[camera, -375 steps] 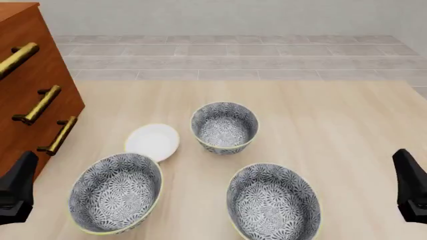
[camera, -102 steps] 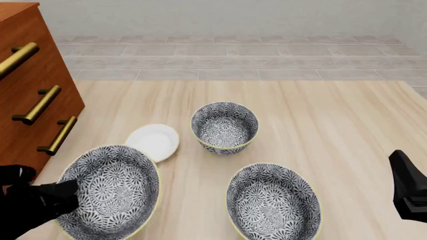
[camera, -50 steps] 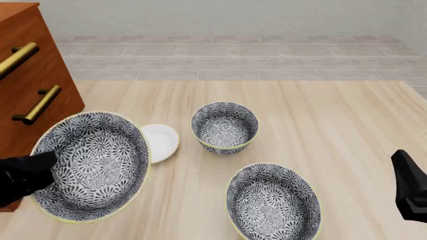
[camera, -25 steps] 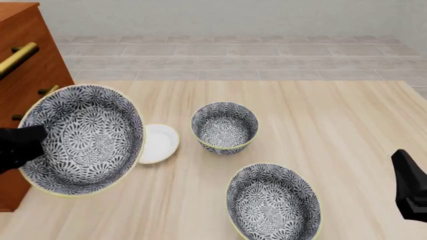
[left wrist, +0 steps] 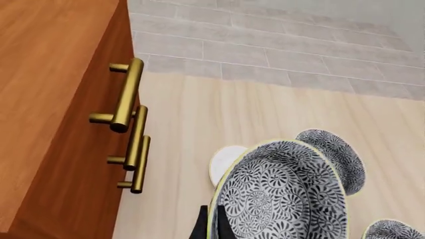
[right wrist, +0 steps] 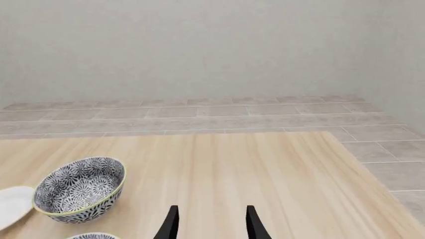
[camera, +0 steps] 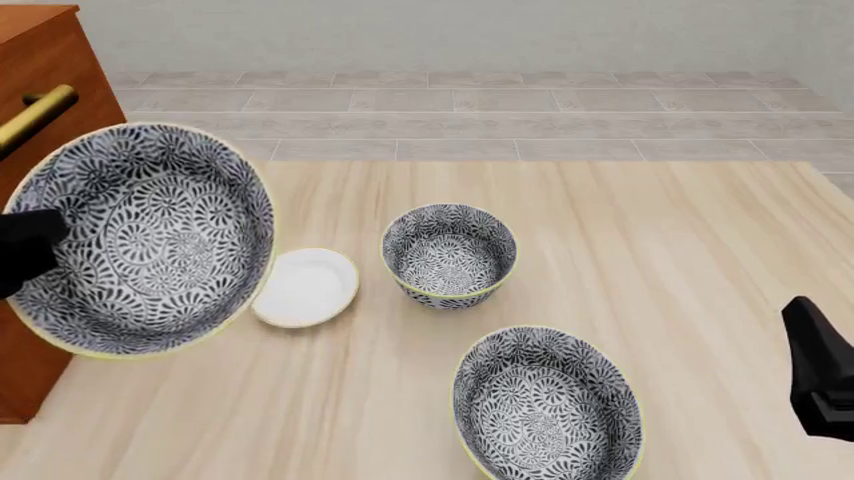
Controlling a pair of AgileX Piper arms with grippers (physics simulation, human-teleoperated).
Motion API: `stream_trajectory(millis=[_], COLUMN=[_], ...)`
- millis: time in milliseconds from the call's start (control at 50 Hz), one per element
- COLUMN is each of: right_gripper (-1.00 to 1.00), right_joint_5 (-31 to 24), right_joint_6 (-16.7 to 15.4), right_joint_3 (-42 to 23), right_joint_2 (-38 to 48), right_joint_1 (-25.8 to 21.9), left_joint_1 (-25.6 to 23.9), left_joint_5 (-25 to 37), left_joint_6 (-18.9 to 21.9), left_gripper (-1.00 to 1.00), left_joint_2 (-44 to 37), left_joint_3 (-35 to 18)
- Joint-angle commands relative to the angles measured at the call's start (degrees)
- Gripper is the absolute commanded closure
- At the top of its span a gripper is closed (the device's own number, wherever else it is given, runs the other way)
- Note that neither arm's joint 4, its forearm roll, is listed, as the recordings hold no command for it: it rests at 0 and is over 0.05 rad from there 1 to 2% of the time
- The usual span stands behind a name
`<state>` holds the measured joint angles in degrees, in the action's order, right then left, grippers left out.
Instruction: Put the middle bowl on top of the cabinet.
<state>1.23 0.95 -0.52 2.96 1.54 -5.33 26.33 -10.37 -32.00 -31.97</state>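
The left bowl [camera: 134,240], wide, black-and-white floral with a pale yellow rim, hangs in the air at the left, tilted with its inside facing the camera, in front of the cabinet [camera: 47,60]. My left gripper [camera: 34,248] is shut on its left rim. In the left wrist view the bowl [left wrist: 279,194] sits beside the cabinet front [left wrist: 53,99] with its brass handles, and the fingers [left wrist: 202,228] clamp the rim. The cabinet's top is mostly out of view. My right gripper [camera: 821,385] stays low at the right, open and empty [right wrist: 209,221].
A smaller, deeper patterned bowl [camera: 449,255] stands mid-table, a small white plate [camera: 307,288] to its left, partly behind the lifted bowl. A large patterned bowl [camera: 547,410] sits at the front. Brass handle [camera: 34,115] juts from the cabinet.
The left gripper has taken the bowl by its rim, lifted it off the table and carried it up and left in front of the cabinet. The right arm has stayed put.
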Motion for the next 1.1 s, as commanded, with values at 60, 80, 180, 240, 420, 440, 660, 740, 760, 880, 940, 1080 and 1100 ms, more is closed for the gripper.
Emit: stream_trajectory(millis=[60,80,180,240,420,440,660,740,760,880,940,1080,1100], right_gripper=[-1.0,-1.0,-1.0,-1.0,-1.0,-1.0,-1.0,-1.0,-1.0,-1.0,-1.0,-1.0,-1.0], right_joint_5=[0.15,0.01,-0.14,-0.72,-1.6,-1.62,-2.11,-1.78,-1.77,-1.7,-1.79,-1.21,-1.38], right_joint_6=[-0.01,0.0,0.04,0.08,0.03,0.06,0.18,0.21,0.21,0.2,0.22,0.18,0.12], right_joint_3=[-0.14,-0.15,-0.29,-0.54,-0.69,-0.71,-0.79,-0.66,-0.65,-0.63,-0.71,-0.58,-0.65], right_joint_2=[0.18,0.07,-0.01,-0.44,-1.12,-1.13,-1.66,-1.39,-1.38,-1.34,-1.39,-0.78,-0.92], right_joint_1=[0.06,0.09,0.04,0.17,0.36,0.35,0.33,0.45,0.45,0.3,0.31,0.33,0.24], left_joint_1=[0.78,0.8,1.3,1.54,1.64,1.76,3.0,3.58,3.58,4.75,5.29,5.91,6.34], left_joint_5=[1.69,1.75,2.52,2.7,3.74,3.93,5.28,5.36,5.36,5.5,5.34,4.79,4.48], left_joint_6=[0.71,0.81,0.91,1.14,0.89,0.78,0.44,0.71,0.71,0.8,1.02,0.8,0.85], left_gripper=[1.0,1.0,1.0,1.0,1.0,1.0,1.0,1.0,1.0,1.0,1.0,1.0,1.0], left_joint_2=[0.3,0.31,0.25,0.09,-0.97,-1.04,-1.7,-1.96,-1.96,-2.46,-2.82,-3.68,-3.88], left_joint_3=[-3.84,-4.0,-5.84,-6.52,-8.59,-8.92,-12.76,-13.49,-13.5,-15.19,-15.97,-17.69,-17.99])
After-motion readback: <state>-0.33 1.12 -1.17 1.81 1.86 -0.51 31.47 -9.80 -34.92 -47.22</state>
